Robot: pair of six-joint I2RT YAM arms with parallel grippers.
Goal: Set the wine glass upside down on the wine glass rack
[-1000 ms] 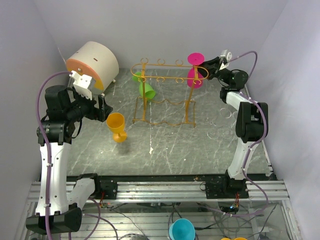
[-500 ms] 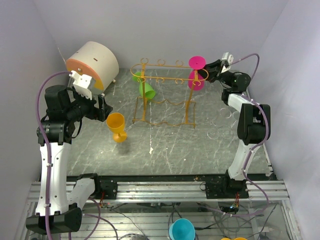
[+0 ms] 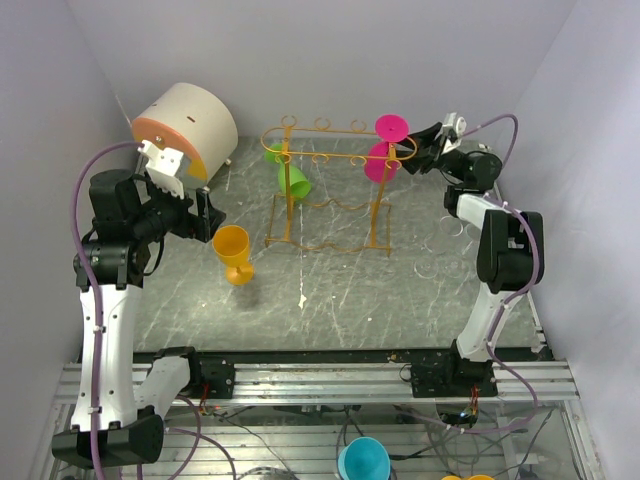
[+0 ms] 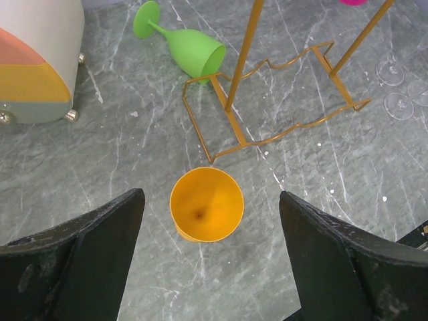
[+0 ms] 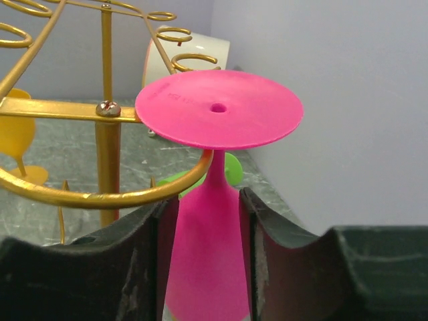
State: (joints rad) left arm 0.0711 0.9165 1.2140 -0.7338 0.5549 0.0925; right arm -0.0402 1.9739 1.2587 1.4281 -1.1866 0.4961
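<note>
The pink wine glass [image 5: 207,247] hangs upside down at the far right end of the golden wire wine glass rack [image 5: 107,154]. Its round foot is uppermost, just above the top rail, and its stem runs down inside the rail's curved end. Whether the foot already bears on the wire is not clear. The right gripper [image 5: 207,200] has a finger on each side of the bowl, close against it, but the views do not show whether the fingers press or have let go.

The glass looks like moulded plastic, so it is probably light, stiff, smooth and slightly slippery, and not very fragile. The narrow part of the bowl just below the stem seems the safest place to hold it, since the taper there resists sliding.

On the left, the left gripper [image 4: 210,195] hovers with its jaws wide apart above an upright orange glass [image 4: 206,212]. A green glass [image 4: 190,48] lies on its side by the rack's wavy base.
</note>
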